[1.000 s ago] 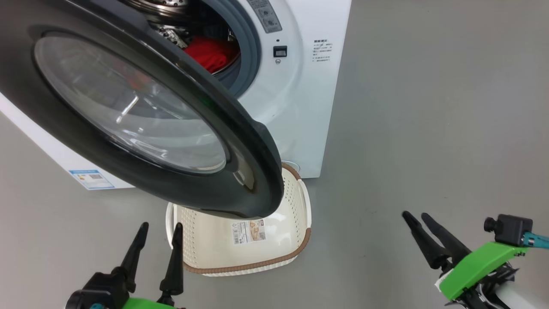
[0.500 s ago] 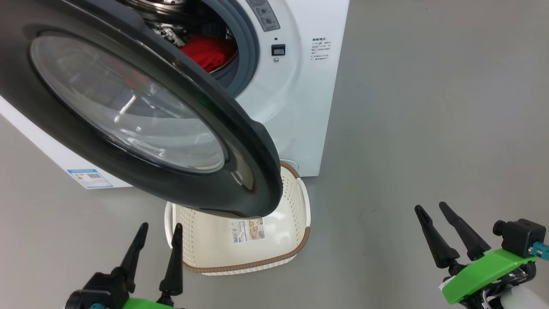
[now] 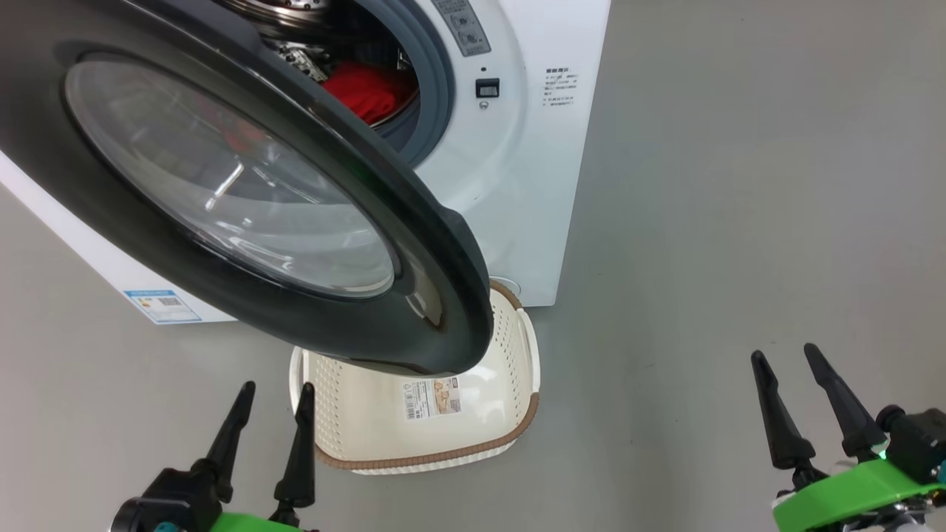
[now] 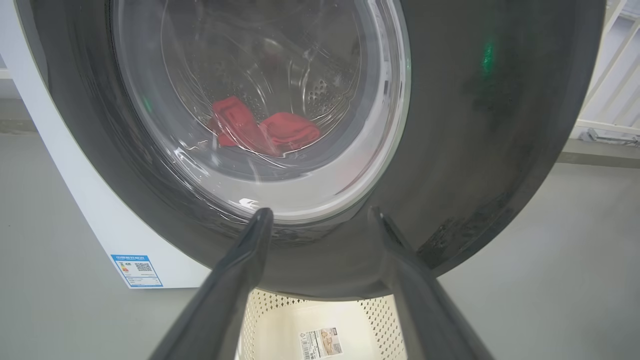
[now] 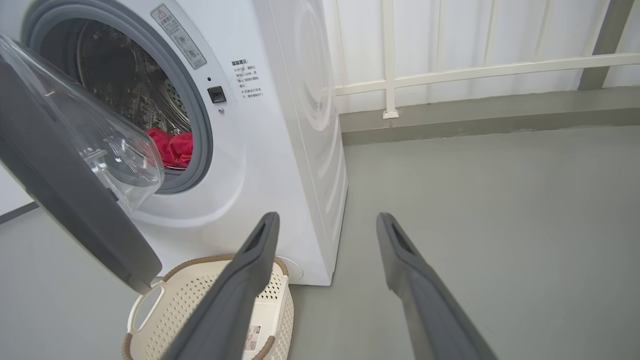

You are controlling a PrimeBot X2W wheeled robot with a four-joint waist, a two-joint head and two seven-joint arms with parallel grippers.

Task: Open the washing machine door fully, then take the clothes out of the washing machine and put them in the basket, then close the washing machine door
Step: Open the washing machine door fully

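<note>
The washing machine (image 3: pixel 517 185) stands white at the top of the head view. Its black-rimmed washing machine door (image 3: pixel 244 192) hangs partly open, swung out towards me. Red clothes (image 3: pixel 366 92) lie in the steel drum behind it. The cream basket (image 3: pixel 473 421) sits on the floor, half under the door's lower edge. My left gripper (image 3: pixel 275 391) is open by the basket's left end, its fingers pointing at the door (image 4: pixel 475 150), with the clothes (image 4: pixel 280 132) visible through the window. My right gripper (image 3: pixel 787 358) is open over bare floor to the right, holding nothing (image 5: pixel 325 217).
Grey floor (image 3: pixel 739 222) spreads to the right of the machine. A blue label sticker (image 3: pixel 162 305) marks the machine's lower left side. A white railing and wall (image 5: pixel 450 70) run behind the machine in the right wrist view.
My right gripper has moved rightward and its fingers have turned from slanting left to pointing more upright. The left gripper has stayed put. The head view shifted slightly.
</note>
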